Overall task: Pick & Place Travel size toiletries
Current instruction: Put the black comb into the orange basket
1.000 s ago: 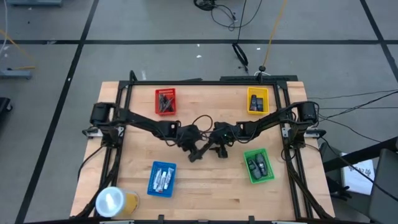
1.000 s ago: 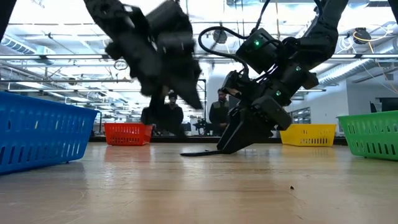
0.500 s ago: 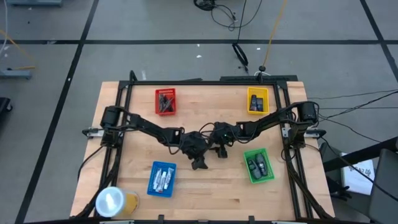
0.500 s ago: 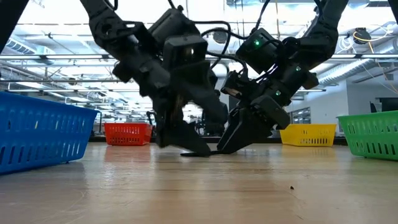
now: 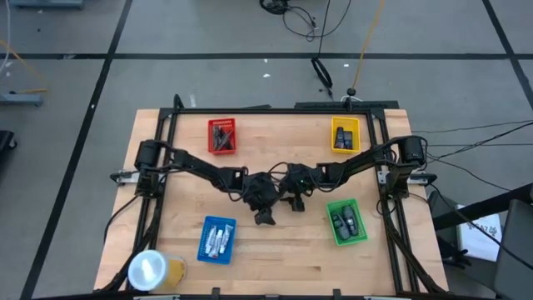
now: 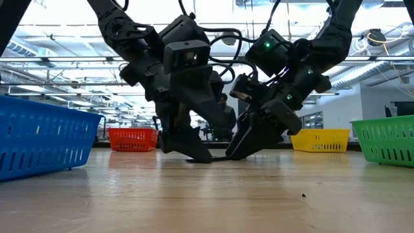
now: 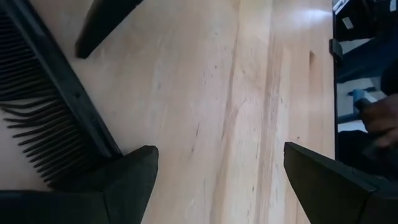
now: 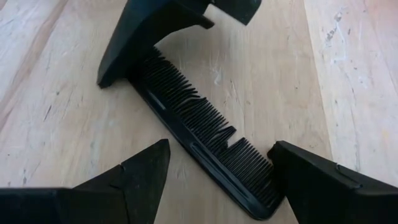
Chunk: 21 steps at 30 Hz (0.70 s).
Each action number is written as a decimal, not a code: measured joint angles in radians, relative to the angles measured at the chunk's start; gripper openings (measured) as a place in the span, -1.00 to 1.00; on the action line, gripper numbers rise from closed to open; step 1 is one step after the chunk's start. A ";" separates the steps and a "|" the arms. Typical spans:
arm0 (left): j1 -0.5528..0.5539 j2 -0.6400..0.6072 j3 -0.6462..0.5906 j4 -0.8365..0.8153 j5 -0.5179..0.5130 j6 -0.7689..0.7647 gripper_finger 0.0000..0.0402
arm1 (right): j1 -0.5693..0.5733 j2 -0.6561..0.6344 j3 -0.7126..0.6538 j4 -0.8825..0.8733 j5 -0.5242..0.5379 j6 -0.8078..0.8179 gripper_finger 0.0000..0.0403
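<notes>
We saw a black comb (image 8: 199, 127) lying flat mid-table, both grippers down at it: left gripper (image 7: 214, 174) fingers spread, right gripper (image 8: 217, 177) spread astride it. Risk, we judged: fingers colliding or skidding off the flat comb.

robotics lab | wooden table (image 5: 283, 242) on grey taped floor (image 5: 67, 75) | loose cables (image 5: 308, 21) | open hall with ceiling lights (image 6: 362, 58)
</notes>
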 joint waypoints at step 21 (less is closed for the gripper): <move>0.132 0.002 -0.005 -0.044 0.017 0.125 0.74 | 0.000 0.000 0.000 0.047 -0.051 -0.007 0.37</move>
